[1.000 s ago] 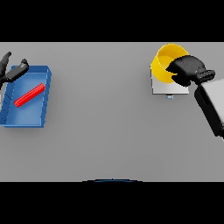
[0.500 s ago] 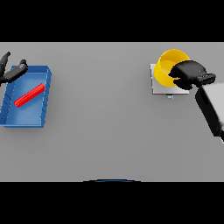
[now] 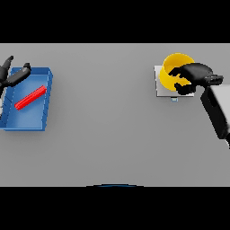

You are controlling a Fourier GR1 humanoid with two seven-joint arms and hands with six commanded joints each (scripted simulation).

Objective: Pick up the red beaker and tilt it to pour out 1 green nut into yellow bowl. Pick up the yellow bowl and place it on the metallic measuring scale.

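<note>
On the metallic measuring scale (image 3: pixel 160 85), yellow bowl (image 3: pixel 173 67), right hand (image 3: pixel 195 74) fingers opening, letting go of its rim, left hand (image 3: pixel 11 76) fingers apart.

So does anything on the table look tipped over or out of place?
Yes: the red beaker lies on its side in the blue tray, not upright. The yellow bowl sits squarely on the scale.

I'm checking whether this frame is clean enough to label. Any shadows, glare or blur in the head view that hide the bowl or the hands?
Head view: lighting is flat and even, with no glare and no clear cast shadows on the grey table. The right hand covers part of the yellow bowl on the scale. The left hand is cut by the left edge, beside the blue tray.
</note>
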